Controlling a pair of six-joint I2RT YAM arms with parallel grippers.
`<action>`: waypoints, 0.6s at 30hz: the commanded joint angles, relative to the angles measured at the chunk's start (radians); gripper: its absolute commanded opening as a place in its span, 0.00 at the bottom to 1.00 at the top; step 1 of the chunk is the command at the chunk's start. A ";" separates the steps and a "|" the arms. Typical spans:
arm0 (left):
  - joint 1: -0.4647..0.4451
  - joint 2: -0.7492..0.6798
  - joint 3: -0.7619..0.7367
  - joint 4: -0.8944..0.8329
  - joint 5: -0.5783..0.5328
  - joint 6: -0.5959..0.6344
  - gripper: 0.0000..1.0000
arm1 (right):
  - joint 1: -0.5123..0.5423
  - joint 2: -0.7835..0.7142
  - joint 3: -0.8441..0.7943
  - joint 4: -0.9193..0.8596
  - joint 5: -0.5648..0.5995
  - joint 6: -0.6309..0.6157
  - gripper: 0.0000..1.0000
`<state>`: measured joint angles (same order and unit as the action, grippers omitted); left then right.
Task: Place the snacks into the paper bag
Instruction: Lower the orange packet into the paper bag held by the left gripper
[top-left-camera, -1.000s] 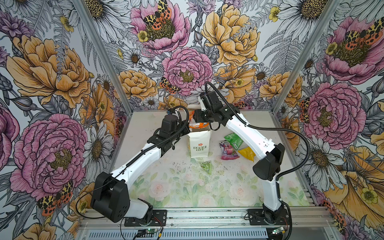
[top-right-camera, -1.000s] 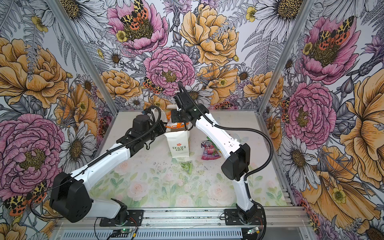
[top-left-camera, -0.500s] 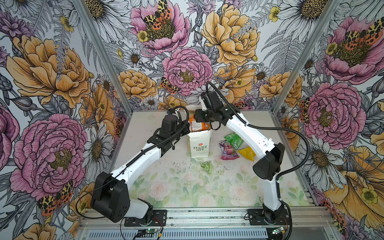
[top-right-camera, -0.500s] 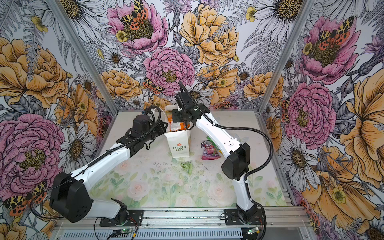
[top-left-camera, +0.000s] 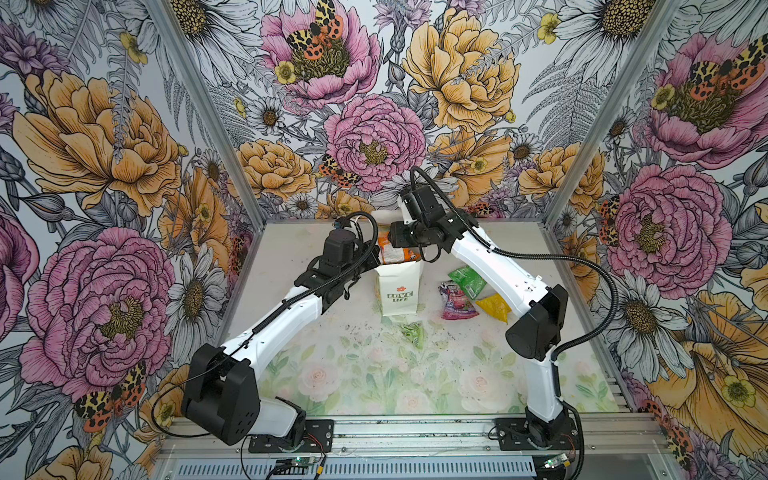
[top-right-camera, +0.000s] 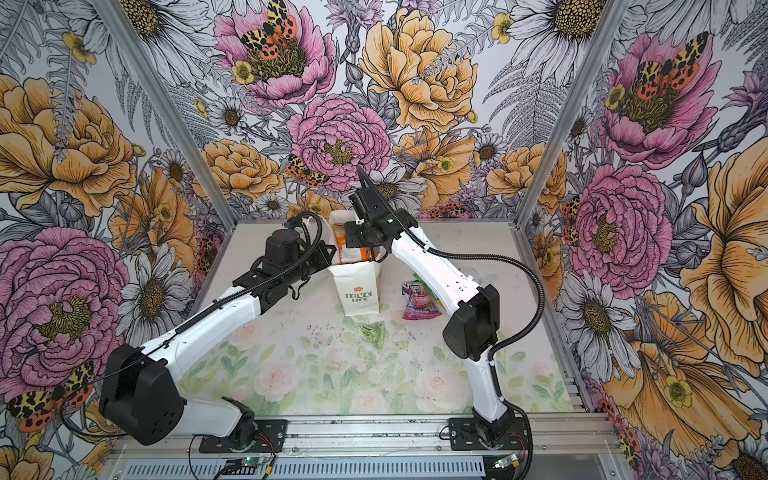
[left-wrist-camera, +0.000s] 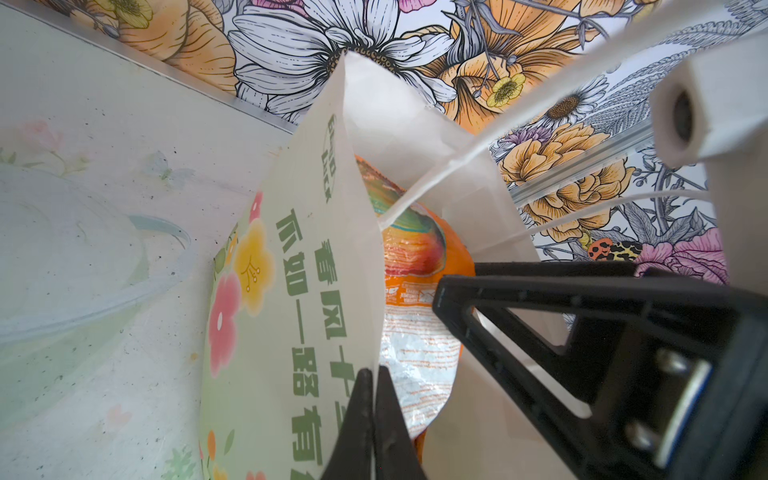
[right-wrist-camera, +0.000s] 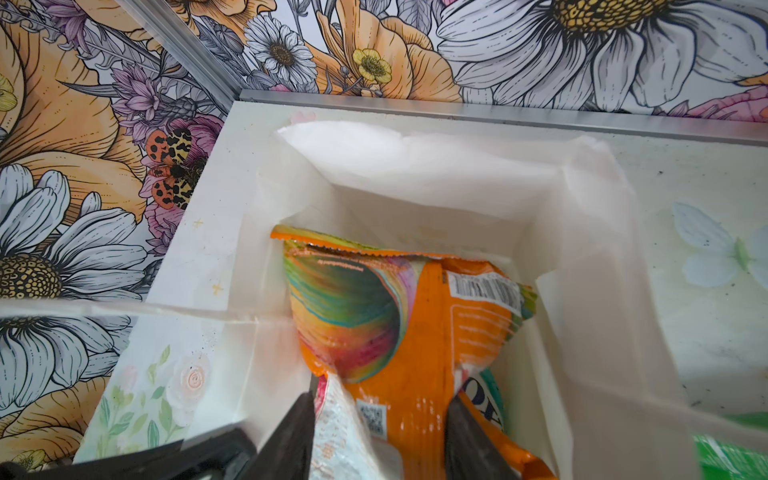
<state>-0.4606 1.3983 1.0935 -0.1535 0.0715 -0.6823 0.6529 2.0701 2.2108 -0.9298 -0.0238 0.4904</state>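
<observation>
- The paper bag stood upright near the middle of the table, toward the back wall, mouth open.
- Its narrow side faced the top views and bore a red flower above the green words "LOVE LIFE".
- In the left wrist view the wide face carried two rows of green Chinese characters beside pink and yellow printed blossoms. A small green mark near the rim was too small to read.
- The left end effector had its fingers pressed together, clamped on the rim of that wide face. A white cord handle crossed the mouth.
- The right end effector reached into the bag's mouth with its fingers part open on either side of an orange-white packet.
- That packet showed a barcode and a small square code. Its fine print was blurred.
- Under its edge showed a teal and white patch with only part of some large dark letters.
- In both top views the orange-white packet showed through the bag's open mouth.
- On the table right of the bag lay a green packet, a purple-pink packet and a yellow packet, close together. Their labels were unreadable.
- A small pale green packet lay just in front of the bag.
</observation>
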 joint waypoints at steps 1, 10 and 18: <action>-0.002 -0.013 0.006 0.008 0.002 0.005 0.00 | 0.004 -0.019 -0.009 0.037 -0.037 0.013 0.52; 0.006 -0.024 0.000 -0.007 -0.007 0.009 0.00 | 0.008 -0.031 -0.016 0.037 -0.048 0.004 0.56; 0.020 -0.036 -0.011 -0.016 -0.009 0.012 0.00 | 0.016 -0.073 -0.021 0.036 -0.058 -0.003 0.62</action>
<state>-0.4507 1.3914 1.0935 -0.1680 0.0677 -0.6819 0.6586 2.0636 2.1933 -0.9257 -0.0658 0.4915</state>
